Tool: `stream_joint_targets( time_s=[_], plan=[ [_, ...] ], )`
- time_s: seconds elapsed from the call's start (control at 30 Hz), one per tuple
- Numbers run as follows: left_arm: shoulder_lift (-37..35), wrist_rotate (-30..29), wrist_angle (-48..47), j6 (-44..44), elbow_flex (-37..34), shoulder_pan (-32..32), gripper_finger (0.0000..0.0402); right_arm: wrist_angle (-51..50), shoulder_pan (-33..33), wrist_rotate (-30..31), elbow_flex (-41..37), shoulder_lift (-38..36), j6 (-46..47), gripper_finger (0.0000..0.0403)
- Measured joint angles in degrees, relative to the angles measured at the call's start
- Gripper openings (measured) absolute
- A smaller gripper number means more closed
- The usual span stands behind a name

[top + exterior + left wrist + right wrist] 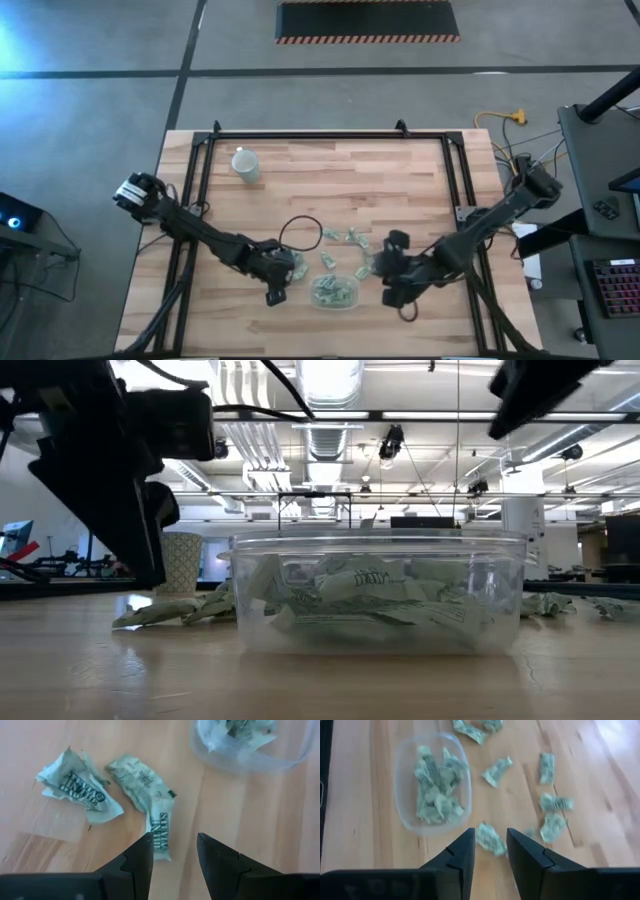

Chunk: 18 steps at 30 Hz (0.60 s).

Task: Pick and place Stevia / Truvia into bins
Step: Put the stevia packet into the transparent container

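1. High view: both arms reach low over the butcher-block counter [400, 170] on either side of the clear plastic bin [334, 291], a shallow rounded-rectangular tub. The left claw [277, 283] sits just beside one short end of it and the right claw [392, 285] near the other, which suits two arms sharing one drop point. Loose Stevia sachets [346, 240] lie in a scatter just beyond both claws. A white cup [246, 164] stands farther out, and a thin black ring [301, 233] of cable loops from the left arm by its claw.

2. Low view: the bin's walls are transparent and slightly glossy; through them a heap of crumpled pale green and white paper packets shows, so part of the job looks done. More sachets lie flat on the counter on both sides.

3. Left wrist view: the left claw's fingers [142, 857] stand moderately apart, holding nothing. One printed sachet [161, 832] lies just ahead of the gap, creased and twisted, with another [77, 787] further off; the bin's rim sits beyond. The claw seems lined up to take the nearest packet.

4. Right wrist view: the right claw's fingers [465, 855] are parted, with a crinkled sachet [490, 839] just ahead between them, apparently not pinched. The filled bin lies ahead to one side, loose sachets opposite.
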Motion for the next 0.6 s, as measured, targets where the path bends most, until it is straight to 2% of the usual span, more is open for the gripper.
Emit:
stream_joint_targets(
  time_s=[0.37,0.6],
  plan=[
    [4.1,-0.5,1.4,0.8,0.0,0.0,0.0135,0.5,4.1,1.5,-14.0,-14.1,17.6,0.0111],
    [5.7,-1.0,1.3,0.5,0.1,0.0,0.0129,0.7,5.0,1.6,-17.4,-18.2,22.1,0.0107]
  ],
)
